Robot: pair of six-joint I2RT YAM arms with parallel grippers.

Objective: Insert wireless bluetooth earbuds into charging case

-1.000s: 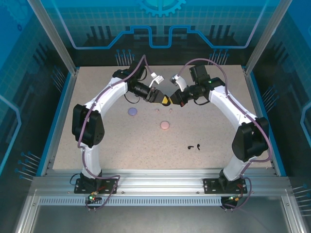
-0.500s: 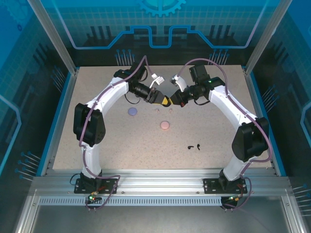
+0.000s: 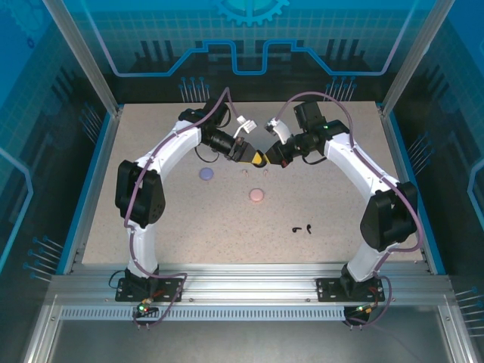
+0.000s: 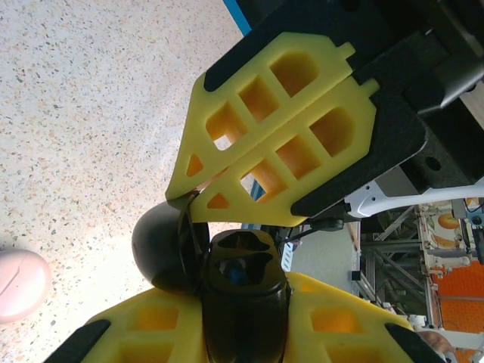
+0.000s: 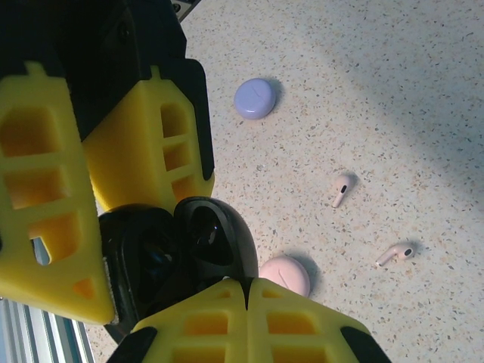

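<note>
Lying nearest the arm bases, right of centre on the table (image 3: pixel 189 227), the two black earbuds (image 3: pixel 296 229) sit just beside each other, apart from every case. Farther in, near the middle, rests the pink case (image 3: pixel 257 196), closed. Beyond it and to the left sits the purple case (image 3: pixel 206 174), also closed. Level with the purple case and to its right, the two pink earbuds (image 3: pixel 245 173) lie loose on the table, near each other but not touching.

Just past them, both arms bend inward and meet above the far middle of the table. The left gripper (image 3: pixel 259 159) holds the black case (image 5: pixel 147 272), its yellow fingers (image 5: pixel 45 227) clamped on either side of the body. The case is open, with its lid (image 5: pixel 215 242) swung up. The right gripper (image 3: pixel 271 160) faces the left one tip to tip; its fingers (image 5: pixel 287 302) are pressed together, pinching the rim of the lid. In the right wrist view, the case hangs above the pink case and the pink earbuds. No earbud can be made out inside the dark hollow of the black case.
</note>
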